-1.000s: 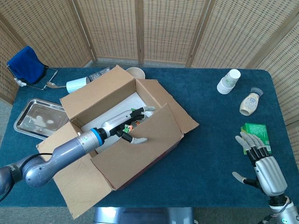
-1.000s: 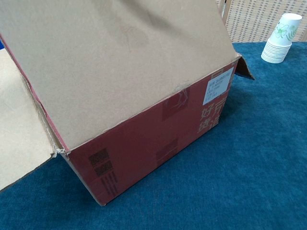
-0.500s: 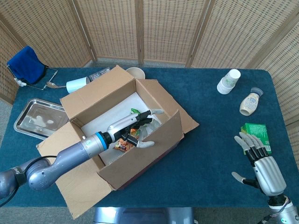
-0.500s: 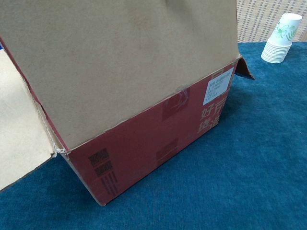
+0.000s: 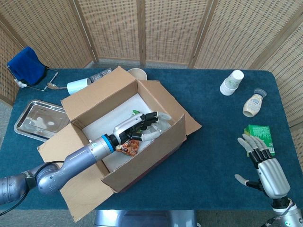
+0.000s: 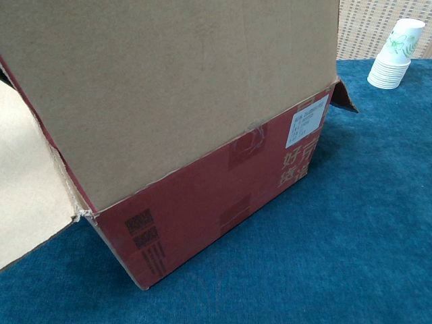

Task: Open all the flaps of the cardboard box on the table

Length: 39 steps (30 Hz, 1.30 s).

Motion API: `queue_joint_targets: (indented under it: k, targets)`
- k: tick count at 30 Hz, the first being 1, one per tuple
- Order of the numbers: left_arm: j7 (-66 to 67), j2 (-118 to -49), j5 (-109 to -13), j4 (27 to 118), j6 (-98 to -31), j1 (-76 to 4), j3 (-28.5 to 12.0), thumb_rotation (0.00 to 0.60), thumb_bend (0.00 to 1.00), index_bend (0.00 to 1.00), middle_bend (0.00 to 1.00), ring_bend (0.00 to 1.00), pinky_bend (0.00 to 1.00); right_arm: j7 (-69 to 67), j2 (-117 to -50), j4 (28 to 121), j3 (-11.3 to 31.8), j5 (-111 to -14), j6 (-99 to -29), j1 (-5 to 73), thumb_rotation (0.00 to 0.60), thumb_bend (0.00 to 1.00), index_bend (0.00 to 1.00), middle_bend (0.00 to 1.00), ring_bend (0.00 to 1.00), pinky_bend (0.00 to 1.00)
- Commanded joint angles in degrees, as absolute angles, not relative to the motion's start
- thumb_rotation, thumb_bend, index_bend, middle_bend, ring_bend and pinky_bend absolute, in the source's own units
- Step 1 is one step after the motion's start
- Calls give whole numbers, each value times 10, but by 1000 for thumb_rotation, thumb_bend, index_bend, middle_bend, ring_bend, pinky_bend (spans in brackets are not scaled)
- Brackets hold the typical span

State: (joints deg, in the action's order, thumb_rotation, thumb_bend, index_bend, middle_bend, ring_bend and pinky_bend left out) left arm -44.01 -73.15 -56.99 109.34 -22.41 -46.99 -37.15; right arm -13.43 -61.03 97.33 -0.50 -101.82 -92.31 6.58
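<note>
- The cardboard box (image 5: 124, 130) sits on the blue table (image 5: 218, 142), left of centre in the head view, its red outer wall (image 6: 223, 196) facing the chest camera.
- The left hand (image 5: 142, 126) reaches inside the box, fingers spread and extended toward the near flap (image 5: 151, 151); it grasps nothing, and whether the fingertips touch the flap's inner face cannot be told.
- That near flap stands roughly upright just in front of the left hand; in the chest view it fills the upper frame as plain brown card (image 6: 169, 88).
- The far flap (image 5: 97, 92) and the two side flaps (image 5: 71, 156) (image 5: 168, 101) lie folded outward around the hand.
- Just beside the left hand's wrist, on the white box floor, lies a small orange-brown snack packet (image 5: 128, 147); its print is too small to read.
- The box's red wall carries a white label (image 6: 308, 120) with tiny unreadable text, large pale Chinese characters beside it, including "好", and a QR-like square (image 6: 140, 221) toward the lower left corner.
- The right hand (image 5: 262, 163) is held above the table well away from the box, fingers loosely extended, released and empty.
- Just beyond the right hand's fingertips lies a green carton (image 5: 259, 135); farther off are a sauce bottle (image 5: 253, 104) and a stack of paper cups (image 5: 232, 82).
</note>
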Motion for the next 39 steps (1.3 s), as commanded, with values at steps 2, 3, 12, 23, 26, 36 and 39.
queue_joint_targets:
  k: [2,3,12,23,26,36,39]
  targets:
    - [-439,-731,-564,1093,-226,-477,-363,385,0,237,338,303,420,-133,-610,974,-5,-1018,-923,66,600,102,0,0,0,0]
    - [-439,-731,-563,1093,-227,-479,-361,386,0,238,338,302,415,-133,-611,974,-5,-1019,-923,66,600,105,0,0,0,0]
    - [-453,-741,-554,1095,-227,-490,-359,382,0,238,336,296,395,-132,-611,974,-5,-1019,-923,66,600,112,0,0,0,0]
    - [-462,-767,-552,1092,-216,-511,-347,381,0,235,326,286,420,-131,-610,976,-6,-1021,-924,66,600,113,0,0,0,0]
    - [-461,-774,-551,1091,-215,-516,-342,389,0,234,325,284,421,-131,-610,976,-6,-1022,-923,66,600,113,0,0,0,0]
    - [-454,-803,-547,1080,-208,-534,-317,387,0,231,319,275,425,-131,-610,977,-6,-1023,-925,66,600,113,0,0,0,0]
    - [-452,-817,-548,1072,-206,-537,-308,390,0,234,317,272,425,-130,-610,977,-7,-1024,-924,66,600,113,0,0,0,0]
